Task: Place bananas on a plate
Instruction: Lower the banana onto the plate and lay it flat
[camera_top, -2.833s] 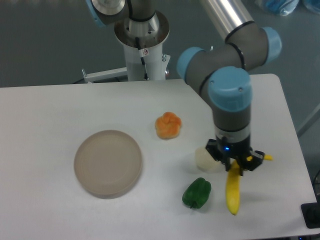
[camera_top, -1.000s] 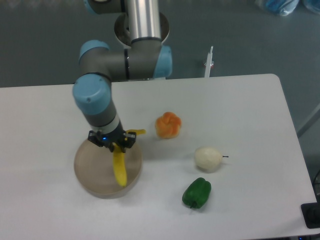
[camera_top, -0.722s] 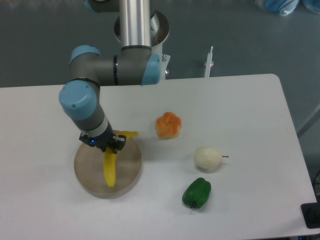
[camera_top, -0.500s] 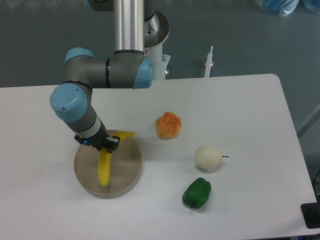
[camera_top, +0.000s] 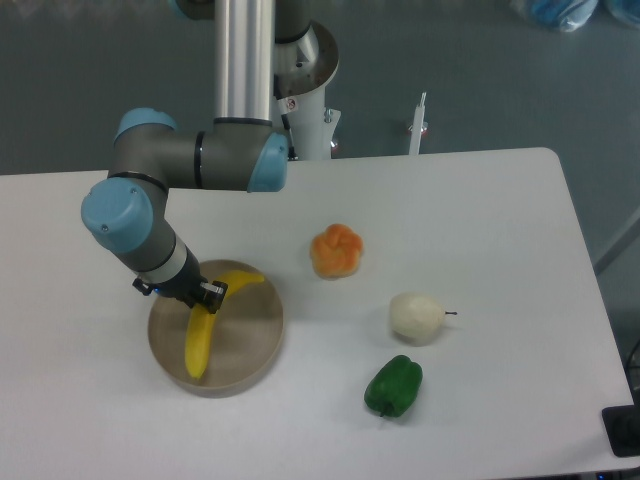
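1. The banana lies across the left half of the beige plate, its upper end curving right over the far rim.
2. The gripper sits at the banana's bend; whether it is clamped or released cannot be told.
3. Judged light, stiff, smooth-skinned and easily bruised; its mid-curve suits a hold.
4. Open table lies left and near; the orange fruit, white pear and green pepper sit well right.

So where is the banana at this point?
The banana lies on the tan plate at the table's front left, with the hand right at its upper part and the orange fruit to the plate's right.
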